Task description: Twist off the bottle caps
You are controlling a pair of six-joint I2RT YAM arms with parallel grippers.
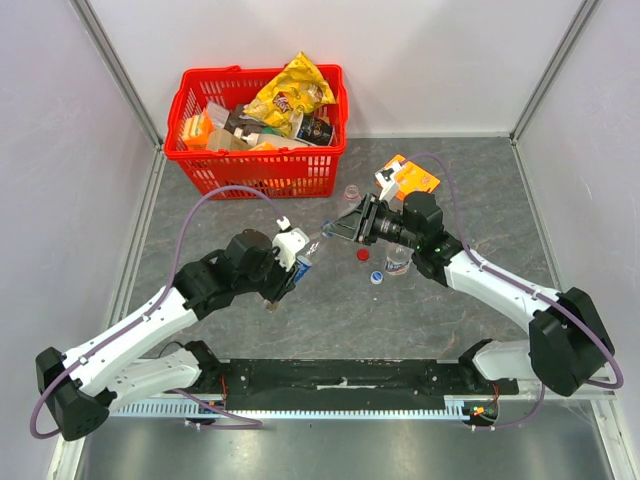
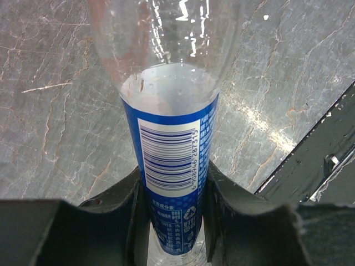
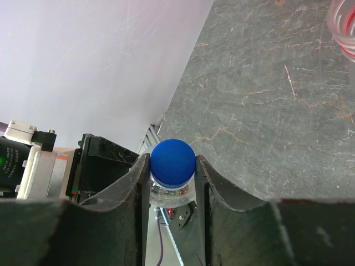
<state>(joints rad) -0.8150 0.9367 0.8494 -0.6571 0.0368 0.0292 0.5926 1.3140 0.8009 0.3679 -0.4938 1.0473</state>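
My left gripper (image 1: pixel 299 264) is shut on the blue-labelled clear bottle (image 1: pixel 303 268) and holds it tilted above the table. In the left wrist view the label (image 2: pixel 173 160) sits clamped between the fingers of that gripper (image 2: pixel 173 185). My right gripper (image 1: pixel 336 230) is shut on the bottle's blue cap (image 3: pixel 173 159), which is pinched between the tips of that gripper (image 3: pixel 172 164). A red cap (image 1: pixel 363 254) and a pale cap (image 1: pixel 377 277) lie loose on the table. A white-labelled clear bottle (image 1: pixel 398 263) stands under my right arm. Another clear bottle with red on it (image 1: pixel 351 192) stands further back.
A red basket (image 1: pixel 190 158) full of packets stands at the back left. An orange box (image 1: pixel 410 178) lies behind my right arm. The clear bottle with red shows at the top right edge of the right wrist view (image 3: pixel 345 25). Grey walls close in both sides.
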